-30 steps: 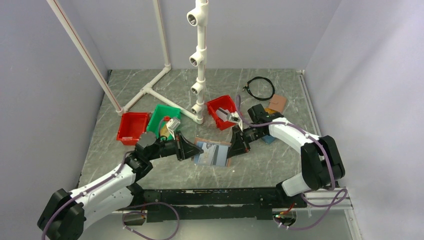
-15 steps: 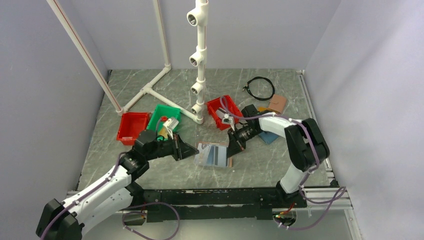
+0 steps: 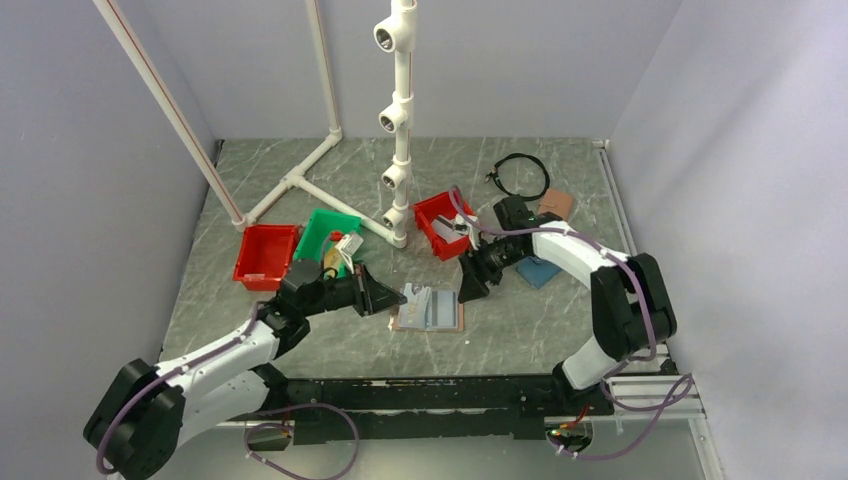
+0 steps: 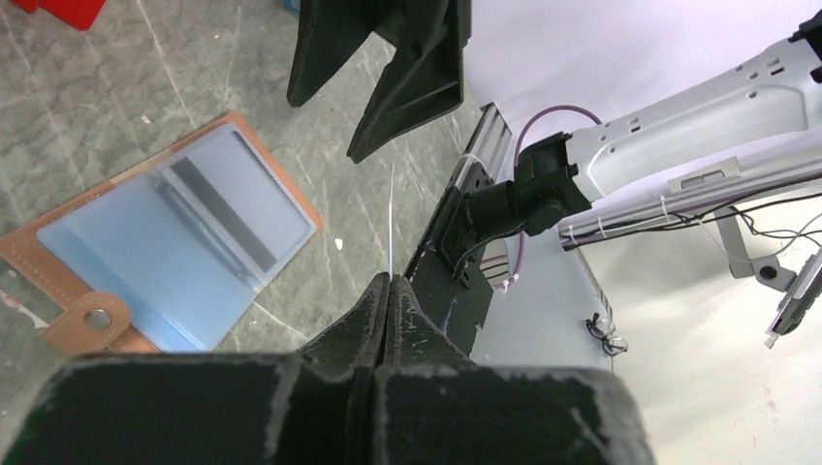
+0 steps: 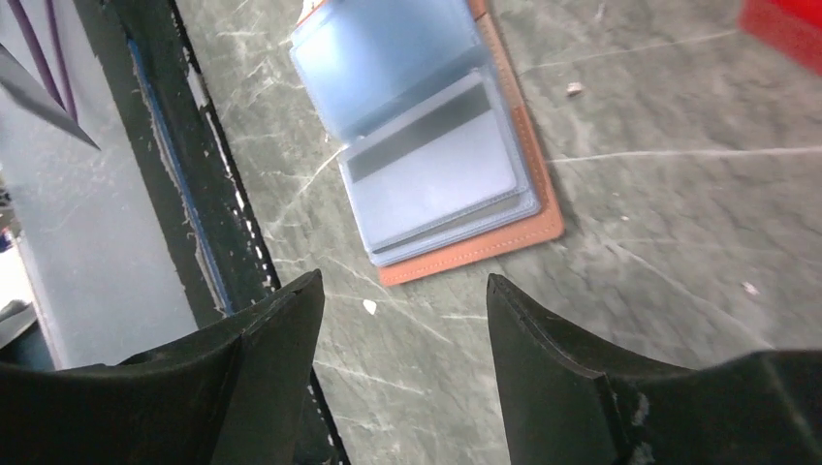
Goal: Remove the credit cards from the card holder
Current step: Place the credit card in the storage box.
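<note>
Right wrist view: one card holder [image 5: 506, 235] lies open, one striped credit card [image 5: 436, 174] (grey-white) in its sleeve; right gripper [image 5: 402, 286] spread wide, empty; left gripper [image 4: 388, 281] pinched shut.

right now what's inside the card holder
The open card holder shows blue sleeves, and one pale card with a dark stripe sits in a sleeve. Any cards stacked under it are covered.
</note>
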Motion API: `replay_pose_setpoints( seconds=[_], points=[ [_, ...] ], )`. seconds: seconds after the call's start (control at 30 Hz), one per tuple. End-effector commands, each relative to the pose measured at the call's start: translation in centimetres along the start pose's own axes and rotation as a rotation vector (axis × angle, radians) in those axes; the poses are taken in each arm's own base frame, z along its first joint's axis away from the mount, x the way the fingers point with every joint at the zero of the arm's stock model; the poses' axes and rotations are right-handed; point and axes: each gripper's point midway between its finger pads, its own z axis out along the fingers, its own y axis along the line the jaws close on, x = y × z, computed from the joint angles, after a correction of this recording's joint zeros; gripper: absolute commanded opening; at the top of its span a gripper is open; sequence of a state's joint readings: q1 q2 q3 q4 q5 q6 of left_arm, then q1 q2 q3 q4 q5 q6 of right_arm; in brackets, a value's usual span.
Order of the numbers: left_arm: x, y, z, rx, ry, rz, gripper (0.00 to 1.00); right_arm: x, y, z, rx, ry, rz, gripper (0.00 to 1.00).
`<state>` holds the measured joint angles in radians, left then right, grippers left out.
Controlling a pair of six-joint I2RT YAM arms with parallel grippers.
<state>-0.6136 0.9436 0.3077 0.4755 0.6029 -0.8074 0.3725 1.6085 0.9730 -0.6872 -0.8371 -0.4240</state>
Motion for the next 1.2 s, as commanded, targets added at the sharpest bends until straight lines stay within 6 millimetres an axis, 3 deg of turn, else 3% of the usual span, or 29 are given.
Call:
replay_pose_setpoints(
  seconds=[0.0,0.27,0.63,0.7,0.8,0.87,0.93,1.03,1.17],
  points=[
    [-1.6,-1.8,0.5,0.093,-0.049,0.036,0.00,-1.6,-0.1,-2.2,0.064,-0.074,-0.101,0.65],
    [-1.9,-3.1,2.4,0.131,-0.063,0.085,0.00,-3.6,8.4,-4.5,-0.324,-0.306,-0.294,0.75],
    [-1.1,-4.0,5.9,0.166,-0.046,0.106,0.00,-4.0,8.9,-4.2,-0.403,-0.330,-0.206,0.72],
    [-0.9,-4.0,6.3,0.168,-0.037,0.102,0.00,-4.0,9.0,-4.2,-0.406,-0.329,-0.202,0.67],
    [-0.8,-3.9,6.8,0.173,-0.038,0.095,0.00,-4.0,9.0,-4.2,-0.413,-0.326,-0.191,0.47],
    [-0.7,-3.9,7.0,0.172,-0.037,0.089,0.00,-4.1,9.0,-4.2,-0.415,-0.322,-0.186,0.29],
    [-0.8,-3.7,7.1,0.160,-0.038,0.083,0.00,-4.1,8.9,-4.1,-0.413,-0.312,-0.182,0.03],
    [-0.8,-3.1,6.9,0.120,-0.042,0.077,0.08,-4.1,8.8,-4.2,-0.406,-0.301,-0.182,0.00],
    [-0.9,-2.2,6.2,0.039,-0.052,0.054,0.38,-4.4,8.2,-4.5,-0.366,-0.286,-0.189,0.00]
  ],
)
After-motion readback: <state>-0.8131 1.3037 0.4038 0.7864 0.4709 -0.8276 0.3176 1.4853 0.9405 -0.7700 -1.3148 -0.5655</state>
